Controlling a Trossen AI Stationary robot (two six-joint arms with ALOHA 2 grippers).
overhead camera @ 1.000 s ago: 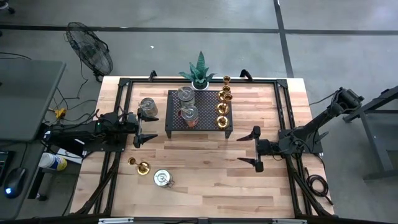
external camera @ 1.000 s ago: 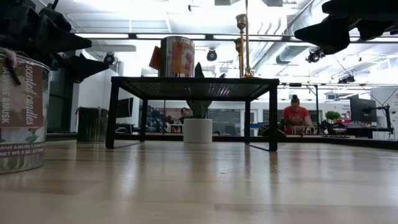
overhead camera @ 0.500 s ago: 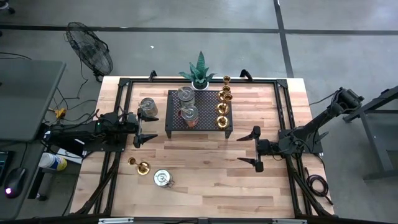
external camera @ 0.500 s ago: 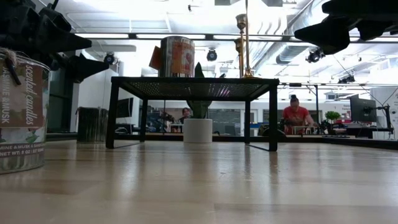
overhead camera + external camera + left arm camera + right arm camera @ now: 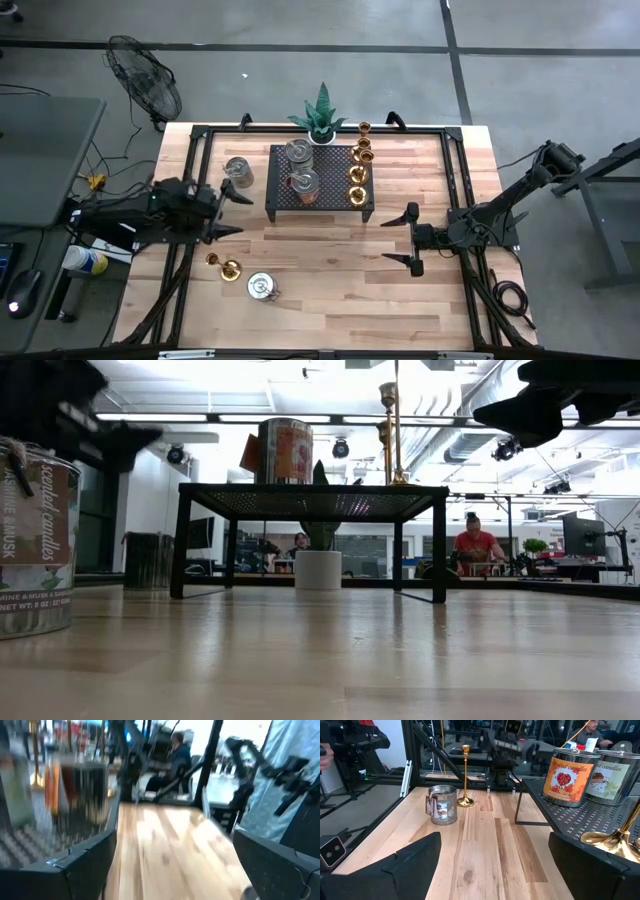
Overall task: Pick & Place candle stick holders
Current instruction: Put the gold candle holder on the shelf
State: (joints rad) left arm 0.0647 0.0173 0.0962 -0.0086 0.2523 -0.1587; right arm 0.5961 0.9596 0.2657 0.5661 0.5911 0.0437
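Rack (image 5: 320,182) sits mid-table w/ two tins (image 5: 300,168) on its 9 o'clock half and gold holders (image 5: 358,172) along its 3 o'clock edge, plant (image 5: 320,115) at 12, another tin (image 5: 238,171) at 9, a holder (image 5: 225,266) and tin (image 5: 261,286) at 7.

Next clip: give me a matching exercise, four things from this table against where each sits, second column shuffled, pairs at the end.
Things:
1. spiky green plant
2. orange-labelled candle tin
3. tall brass candle stick holder
4. left gripper

Places:
A. on the black perforated rack
B. on the bare wooden table near the front, beside a silvery candle tin
C. open, left of the rack
D. at the table's far edge, behind the rack

Pairs: 1-D, 2-A, 3-B, 4-C
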